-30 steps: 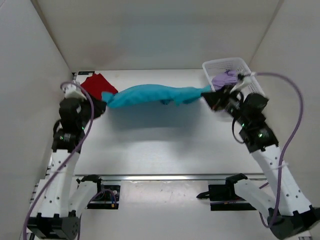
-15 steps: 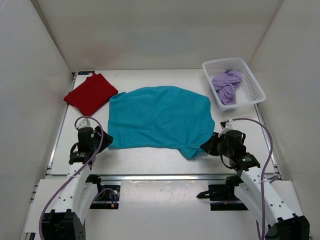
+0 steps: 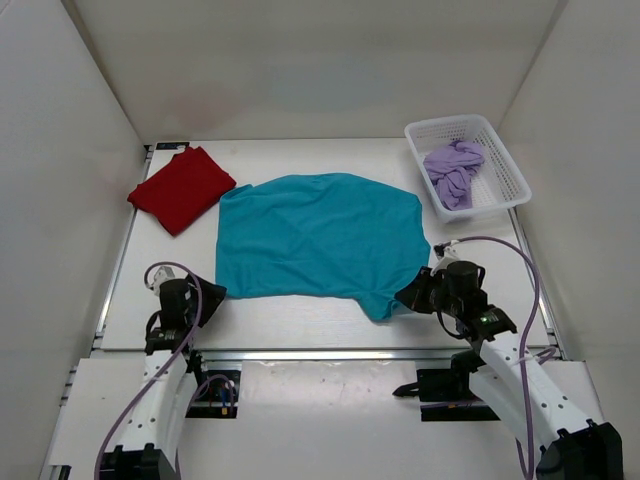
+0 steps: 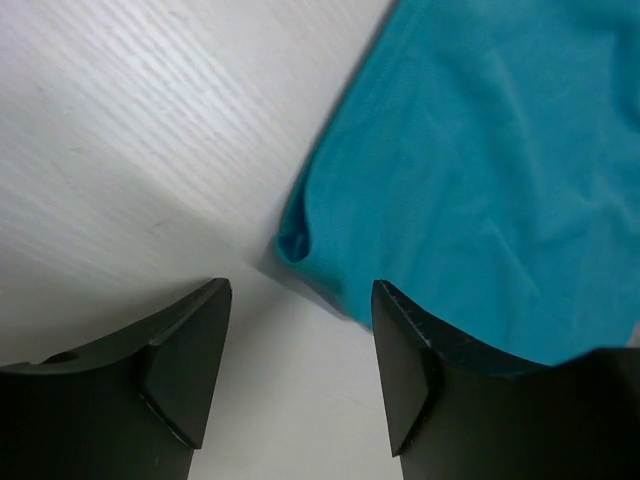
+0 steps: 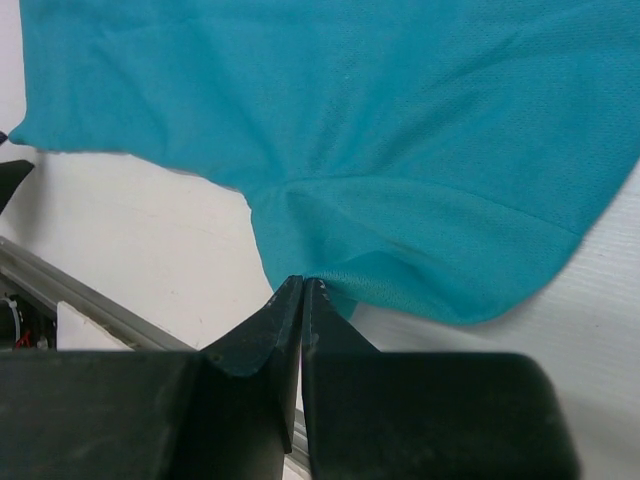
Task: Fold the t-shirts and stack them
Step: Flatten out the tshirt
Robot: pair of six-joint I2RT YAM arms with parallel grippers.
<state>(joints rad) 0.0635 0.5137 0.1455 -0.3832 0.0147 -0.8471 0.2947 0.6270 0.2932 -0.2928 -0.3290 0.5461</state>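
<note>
Teal shirt (image 3: 315, 240) spread flat at mid counter (image 3: 300, 322); right end effector (image 5: 302, 284) pinches its near-right corner; left end effector (image 4: 300, 295) open beside its near-left corner.

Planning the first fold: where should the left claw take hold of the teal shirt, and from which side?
I'd grip the teal shirt at its near-left corner, where the hem curls up off the table in a small roll. Come in low from the near-left with the open left claw, one finger under that lifted lip.
</note>
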